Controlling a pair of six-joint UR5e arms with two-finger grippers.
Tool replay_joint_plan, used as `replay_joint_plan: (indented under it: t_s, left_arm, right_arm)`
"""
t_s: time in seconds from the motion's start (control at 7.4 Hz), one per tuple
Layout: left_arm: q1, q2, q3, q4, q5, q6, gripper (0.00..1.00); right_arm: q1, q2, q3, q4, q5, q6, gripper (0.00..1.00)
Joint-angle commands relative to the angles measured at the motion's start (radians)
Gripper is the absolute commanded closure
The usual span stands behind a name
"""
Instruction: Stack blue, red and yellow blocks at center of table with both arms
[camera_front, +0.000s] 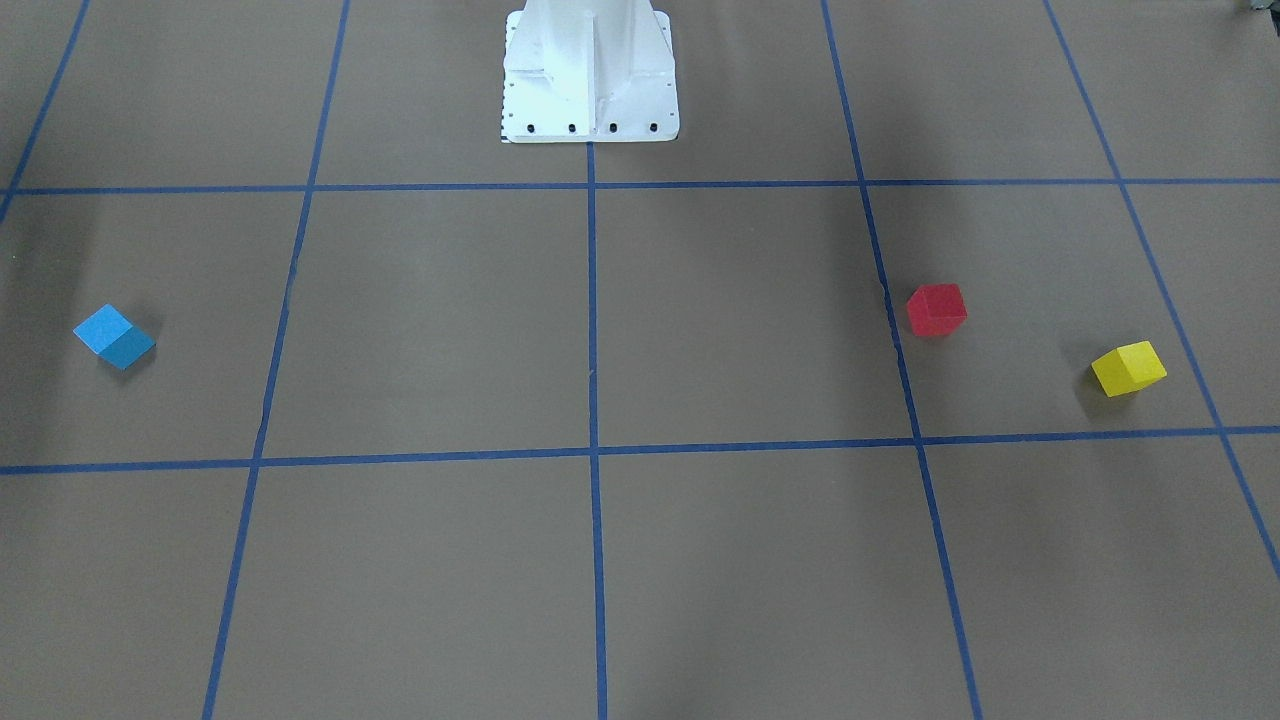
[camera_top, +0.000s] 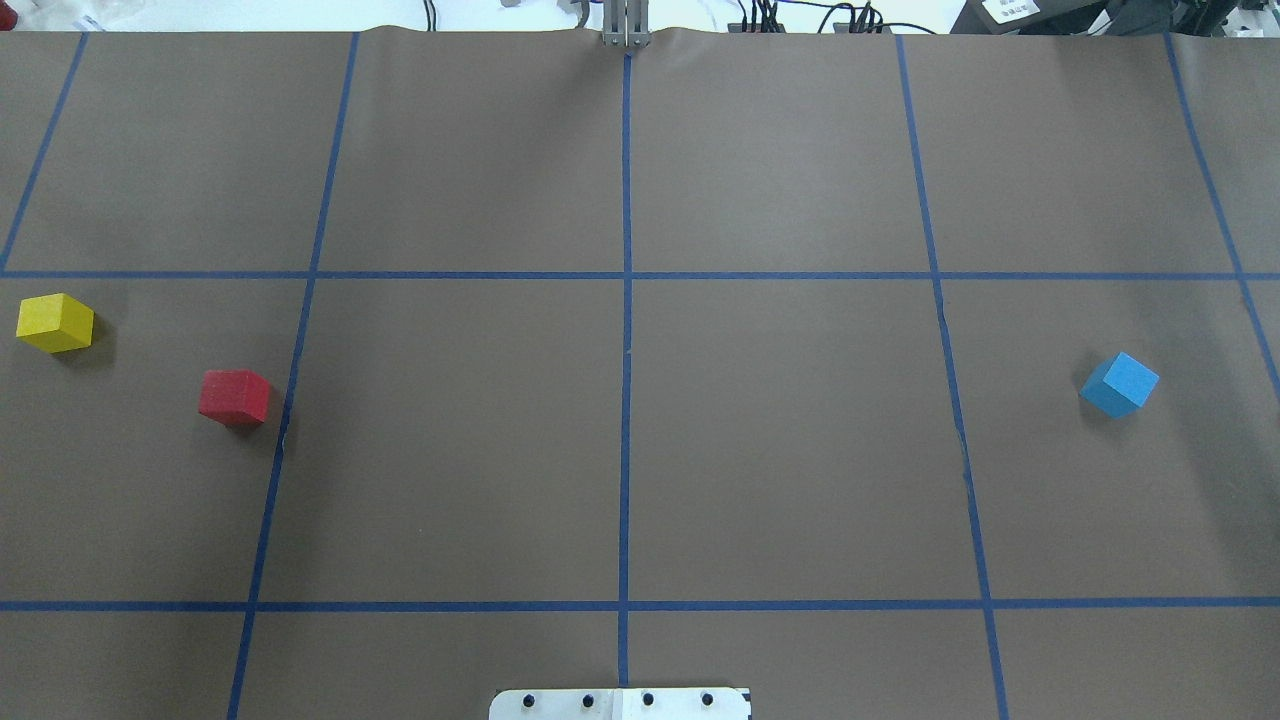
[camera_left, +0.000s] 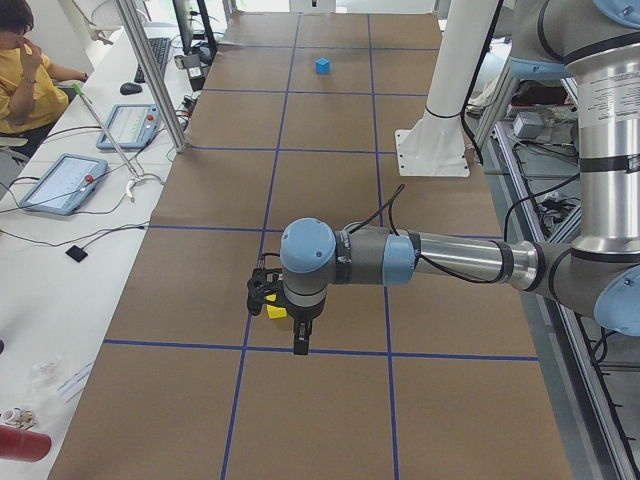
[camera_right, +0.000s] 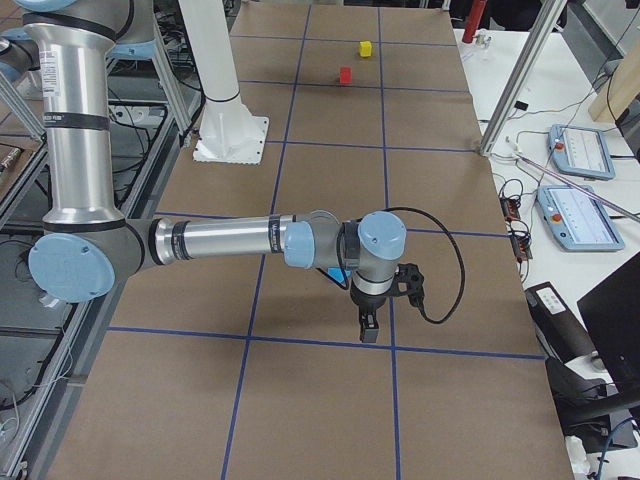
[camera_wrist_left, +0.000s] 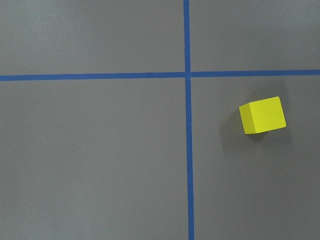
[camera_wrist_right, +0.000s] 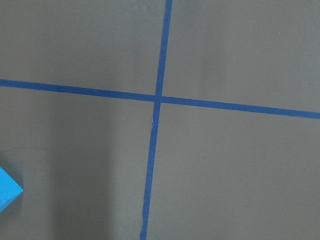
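Observation:
The three blocks lie apart on the taped table (camera_top: 780, 450). The blue block (camera_top: 1119, 384) rests at the right of the overhead view, and the red block (camera_top: 234, 397) and yellow block (camera_top: 55, 322) at its left. My left gripper (camera_left: 300, 343) shows only in the exterior left view, pointing down beside the yellow block (camera_left: 275, 311); whether it is open or shut I cannot tell. My right gripper (camera_right: 368, 325) shows only in the exterior right view, hanging near the blue block (camera_right: 340, 274), state unclear. The left wrist view holds the yellow block (camera_wrist_left: 262, 115). The blue block's corner (camera_wrist_right: 7, 192) shows in the right wrist view.
The white pedestal base (camera_front: 590, 80) stands at the robot's edge of the table. A side bench holds tablets (camera_left: 60, 180) and cables, with a seated person (camera_left: 20, 70) and aluminium posts (camera_left: 150, 80) along it. A red can (camera_left: 20, 445) lies on the side bench.

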Motion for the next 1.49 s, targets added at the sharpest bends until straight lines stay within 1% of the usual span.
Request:
replay_joint_plan:
  t_s: [0.0, 0.14, 0.27, 0.41, 0.54, 0.68, 0.81, 0.95, 1.08, 1.22, 1.35]
  left_arm:
    - [0.001, -0.005, -0.011, 0.0, 0.0, -0.01, 0.0]
    - [0.001, -0.005, -0.015, 0.0, 0.002, -0.005, 0.0]
    - [0.003, -0.009, -0.018, -0.009, 0.0, -0.005, 0.0]
    - [0.003, -0.028, -0.016, -0.071, 0.002, -0.01, 0.0]
    - [0.003, -0.031, -0.016, -0.113, 0.0, -0.008, 0.0]
    - [0.003, -0.037, -0.012, -0.162, 0.0, -0.005, 0.0]
    - [0.003, -0.04, -0.011, -0.213, 0.0, -0.007, 0.0]
    - [0.003, -0.063, 0.008, -0.312, 0.0, -0.007, 0.0]
    - [0.003, -0.092, 0.057, -0.398, 0.0, -0.008, 0.0]
    - [0.006, -0.118, 0.085, -0.403, -0.002, -0.01, 0.0]
    - [0.007, -0.12, 0.087, -0.403, -0.003, -0.01, 0.0]
  right_arm:
    - [0.009, -0.019, 0.002, 0.007, 0.001, 0.001, 0.0]
    - [0.009, -0.013, 0.008, 0.009, 0.001, 0.001, 0.0]
    - [0.009, -0.007, 0.034, 0.01, -0.002, -0.002, 0.0]
    - [0.005, -0.028, 0.084, 0.026, -0.069, -0.032, 0.0]
    - [-0.015, -0.024, 0.114, 0.052, -0.059, -0.026, 0.0]
    - [-0.014, -0.031, 0.113, 0.087, -0.068, -0.026, 0.0]
    - [-0.014, -0.03, 0.105, 0.116, -0.06, -0.02, 0.0]
    - [-0.014, -0.033, 0.105, 0.128, -0.027, -0.017, 0.0]
    - [-0.012, -0.051, 0.1, 0.151, 0.045, -0.002, 0.0]
    - [-0.014, -0.066, 0.109, 0.256, 0.047, 0.105, 0.0]
    - [-0.058, -0.071, 0.128, 0.339, 0.05, 0.356, 0.0]
